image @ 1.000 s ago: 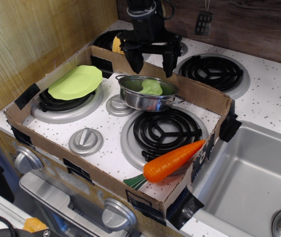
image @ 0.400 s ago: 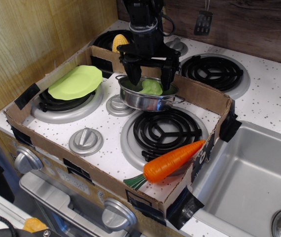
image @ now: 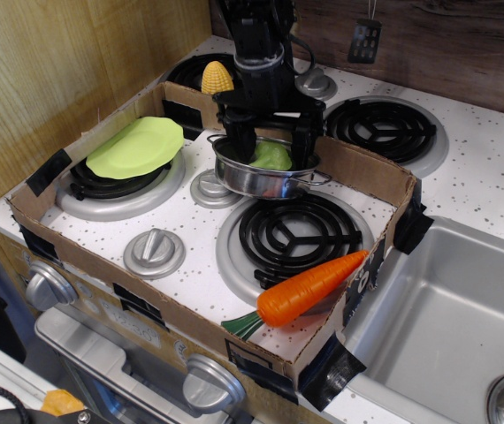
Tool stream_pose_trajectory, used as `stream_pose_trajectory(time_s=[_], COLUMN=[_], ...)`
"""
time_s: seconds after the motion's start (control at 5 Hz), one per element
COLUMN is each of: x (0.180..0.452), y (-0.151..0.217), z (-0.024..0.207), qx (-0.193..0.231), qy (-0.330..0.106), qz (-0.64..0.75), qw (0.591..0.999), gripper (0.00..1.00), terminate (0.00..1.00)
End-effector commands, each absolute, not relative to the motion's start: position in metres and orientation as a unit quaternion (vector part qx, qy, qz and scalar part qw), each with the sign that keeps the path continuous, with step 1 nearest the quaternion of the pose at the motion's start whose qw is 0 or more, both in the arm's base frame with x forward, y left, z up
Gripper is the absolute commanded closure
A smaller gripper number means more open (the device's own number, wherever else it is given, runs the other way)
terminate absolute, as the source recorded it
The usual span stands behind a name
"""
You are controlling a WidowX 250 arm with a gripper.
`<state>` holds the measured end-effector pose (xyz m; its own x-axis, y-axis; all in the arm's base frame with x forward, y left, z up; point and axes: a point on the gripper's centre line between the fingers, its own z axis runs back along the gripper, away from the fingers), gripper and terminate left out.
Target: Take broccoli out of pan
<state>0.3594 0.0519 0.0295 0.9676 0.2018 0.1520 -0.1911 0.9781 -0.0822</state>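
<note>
The pan (image: 254, 183) is a small shiny steel pot with wire loop handles, standing on the toy stove top inside a cardboard frame. The broccoli (image: 272, 156), a pale lime-green lump, lies inside it. My black gripper (image: 270, 150) hangs straight down into the pan. Its fingers (image: 240, 143) are spread, one on each side of the broccoli, with the tips below the pan's rim. I cannot see the fingers touching the broccoli.
A light-green plate (image: 137, 146) lies on the left burner. A yellow corn cob (image: 217, 77) stands behind the cardboard wall (image: 358, 168). A carrot (image: 309, 287) lies at the front right. Grey knobs (image: 154, 252) sit in front of the pan. A sink (image: 451, 327) is on the right.
My gripper has come down from above the back wall into the pan, fingers open around the broccoli. The pan and broccoli have not moved.
</note>
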Motion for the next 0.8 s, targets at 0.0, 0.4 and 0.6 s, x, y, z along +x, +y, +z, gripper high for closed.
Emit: stream_pose_trajectory(time_s=[0.0, 0.4, 0.6], x=[0.3628, 0.3567, 0.3552], y=[0.0511, 0.0501, 0.0488], z=[0.0405, 0.0428, 0.0453], qx=[-0.036, -0.028, -0.022], qy=[-0.095, -0.105, -0.11], qz=[0.101, 0.114, 0.112], qw=[0.99, 0.987, 0.987], gripper=[0.0, 1.0, 1.0], terminate=[0.0, 0.0, 0.0])
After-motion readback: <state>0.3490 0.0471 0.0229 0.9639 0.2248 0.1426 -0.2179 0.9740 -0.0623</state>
